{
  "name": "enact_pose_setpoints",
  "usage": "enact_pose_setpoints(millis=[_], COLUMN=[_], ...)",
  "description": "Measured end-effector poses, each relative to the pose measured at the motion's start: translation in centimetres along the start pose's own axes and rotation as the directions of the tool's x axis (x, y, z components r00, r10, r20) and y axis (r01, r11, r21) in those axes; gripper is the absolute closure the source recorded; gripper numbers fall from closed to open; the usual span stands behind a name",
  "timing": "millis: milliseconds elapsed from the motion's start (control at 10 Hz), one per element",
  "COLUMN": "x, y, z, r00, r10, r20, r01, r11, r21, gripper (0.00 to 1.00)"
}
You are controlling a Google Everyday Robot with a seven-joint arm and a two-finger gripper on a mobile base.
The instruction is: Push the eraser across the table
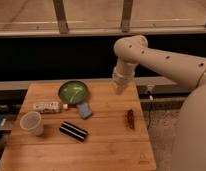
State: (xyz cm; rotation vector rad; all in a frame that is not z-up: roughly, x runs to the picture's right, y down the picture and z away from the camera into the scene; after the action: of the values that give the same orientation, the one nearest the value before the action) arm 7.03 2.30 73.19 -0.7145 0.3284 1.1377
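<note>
The eraser (73,131), a flat black block with white stripes, lies on the light wooden table (111,150) at front left of centre, angled slightly. My gripper (119,88) hangs from the white arm over the back edge of the table, right of the green bowl (73,92). It is well behind and to the right of the eraser and does not touch it.
A translucent cup (32,122) stands left of the eraser. A blue sponge pad (85,110) lies in front of the bowl, and a white packet (47,106) to its left. A reddish-brown stick (130,119) lies near the right edge. A dark wall and rail run behind.
</note>
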Motion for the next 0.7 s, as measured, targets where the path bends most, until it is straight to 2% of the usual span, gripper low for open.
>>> enact_pose_setpoints(millis=[200,300,700], x=[-0.1,0.2,0.2], y=[3.6,4.8,5.1], z=[2.1,2.4,2.4], r00=[0.995,0.991,0.991], r10=[-0.086,-0.112,-0.116], r20=[-0.051,-0.069,-0.069], r01=[0.084,0.108,0.112], r11=[0.995,0.992,0.992], r21=[-0.051,-0.059,-0.06], gripper=[1.0,1.0,1.0])
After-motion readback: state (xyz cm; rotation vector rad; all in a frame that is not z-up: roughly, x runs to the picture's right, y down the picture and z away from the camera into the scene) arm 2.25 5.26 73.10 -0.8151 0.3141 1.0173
